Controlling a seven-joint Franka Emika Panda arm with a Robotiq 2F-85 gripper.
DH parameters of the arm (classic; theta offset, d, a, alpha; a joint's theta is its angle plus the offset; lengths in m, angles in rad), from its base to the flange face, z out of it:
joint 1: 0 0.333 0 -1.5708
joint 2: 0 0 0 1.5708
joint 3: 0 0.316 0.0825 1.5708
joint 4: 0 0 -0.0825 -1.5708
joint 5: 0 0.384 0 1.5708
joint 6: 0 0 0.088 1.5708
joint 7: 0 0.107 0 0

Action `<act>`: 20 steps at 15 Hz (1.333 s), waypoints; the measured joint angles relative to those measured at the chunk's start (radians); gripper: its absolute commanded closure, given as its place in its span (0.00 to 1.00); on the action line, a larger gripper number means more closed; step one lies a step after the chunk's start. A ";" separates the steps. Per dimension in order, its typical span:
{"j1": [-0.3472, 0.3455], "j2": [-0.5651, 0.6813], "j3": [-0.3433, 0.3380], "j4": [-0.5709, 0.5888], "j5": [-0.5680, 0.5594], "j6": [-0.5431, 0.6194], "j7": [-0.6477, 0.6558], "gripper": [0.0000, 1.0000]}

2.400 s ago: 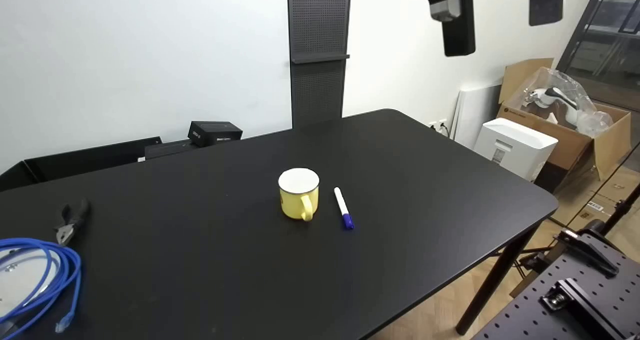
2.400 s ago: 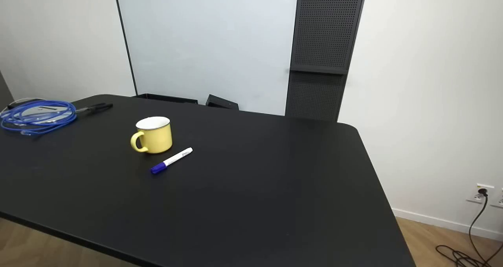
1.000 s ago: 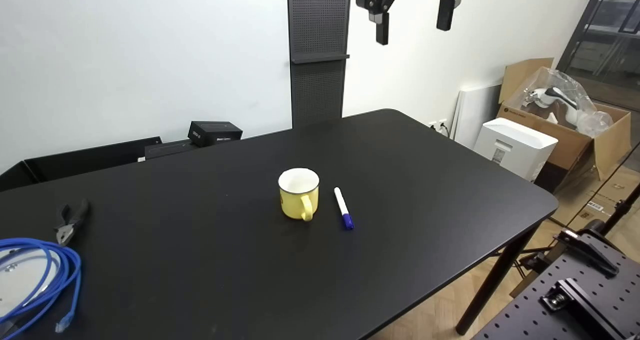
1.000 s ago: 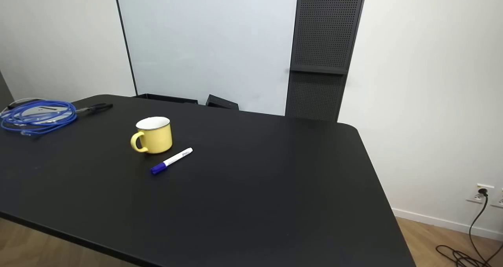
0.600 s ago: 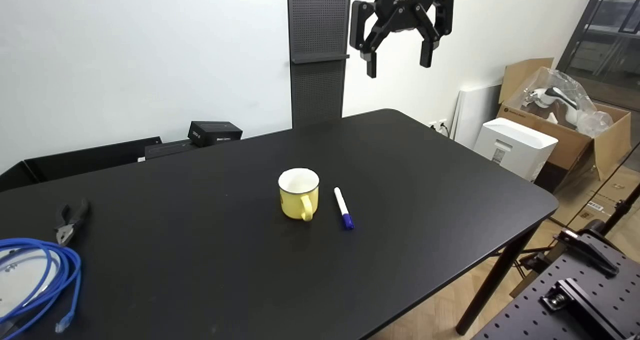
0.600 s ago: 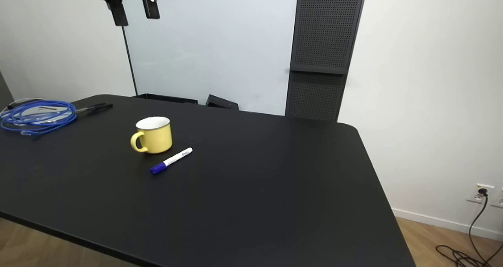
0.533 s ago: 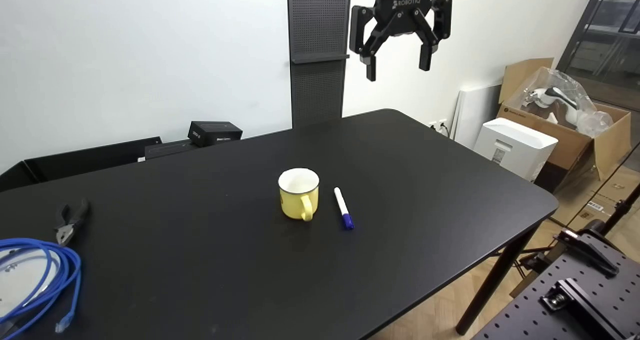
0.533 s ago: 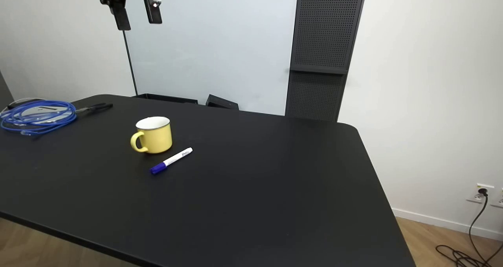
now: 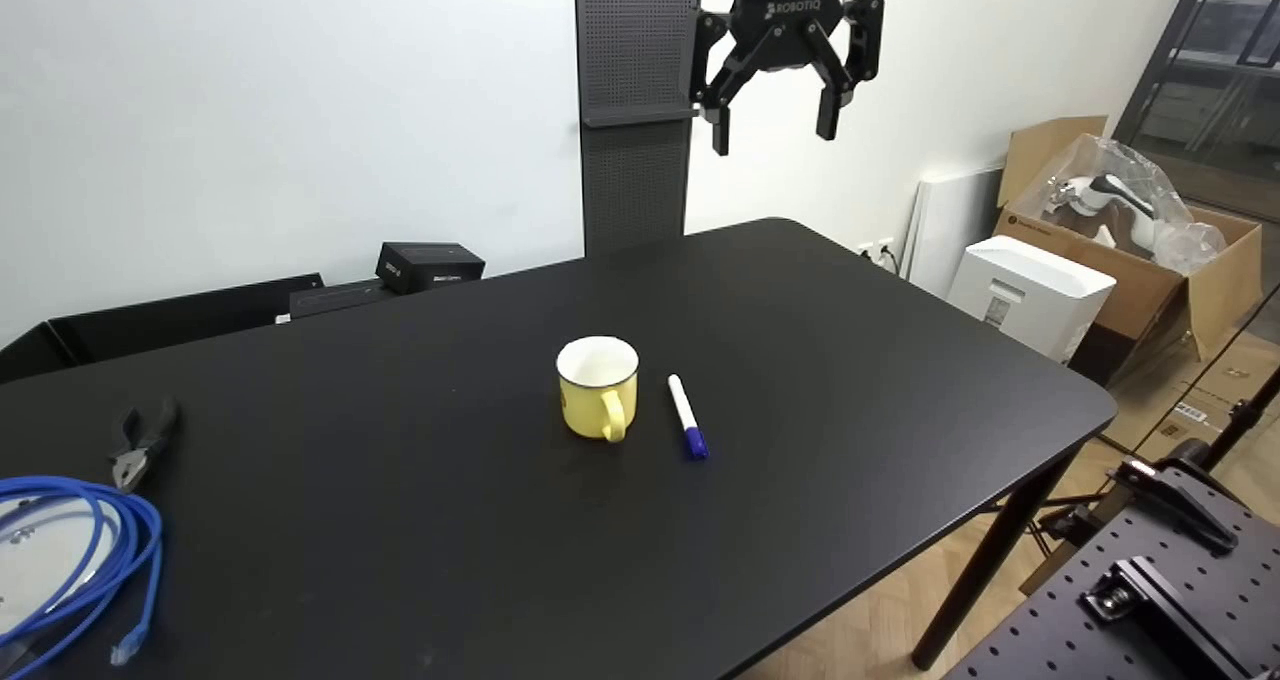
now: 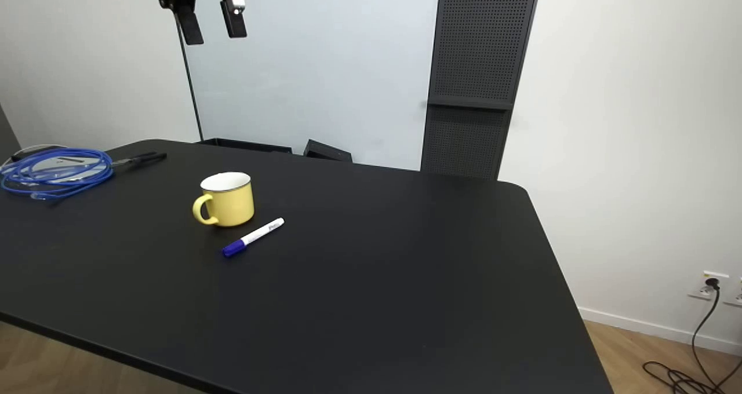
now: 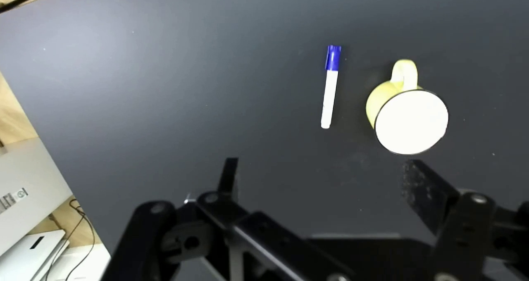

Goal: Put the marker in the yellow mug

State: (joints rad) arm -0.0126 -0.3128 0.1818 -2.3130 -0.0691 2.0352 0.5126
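Observation:
The marker, white with a dark blue cap, lies flat on the black table beside the mug, apart from it. It shows in both exterior views [image 9: 687, 418] [image 10: 259, 233] and in the wrist view [image 11: 330, 91]. The yellow mug stands upright with its whitish inside facing up, in both exterior views [image 9: 585, 408] [image 10: 233, 206] and the wrist view [image 11: 381, 100]. My gripper is open and empty, high above the table, in both exterior views [image 9: 773, 144] [image 10: 217, 39]. In the wrist view its spread fingertips [image 11: 321, 162] show nothing between them but table far below.
The black table [image 9: 420, 560] has a rounded corner and edge at the right. A coiled blue cable [image 9: 130, 560] and pliers [image 9: 140, 445] lie at its left end. A black box [image 9: 430, 267] is behind the table. A white box [image 9: 1030, 295] and an open carton [image 9: 1100, 255] stand beyond it.
My gripper has come into fuller view, moving lower; over the last half second it shifts slightly left in one view and right in another. It stays open. Marker and mug have not moved.

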 measured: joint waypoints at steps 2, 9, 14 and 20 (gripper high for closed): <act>-0.002 0.034 -0.005 -0.010 0.005 0.083 0.024 0.00; -0.001 0.237 -0.038 -0.008 0.044 0.267 0.028 0.00; 0.015 0.355 -0.061 0.011 0.059 0.295 0.026 0.00; 0.036 0.455 -0.088 0.036 0.119 0.296 -0.007 0.00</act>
State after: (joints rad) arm 0.0239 0.1420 0.0933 -2.2774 0.0497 2.3311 0.5051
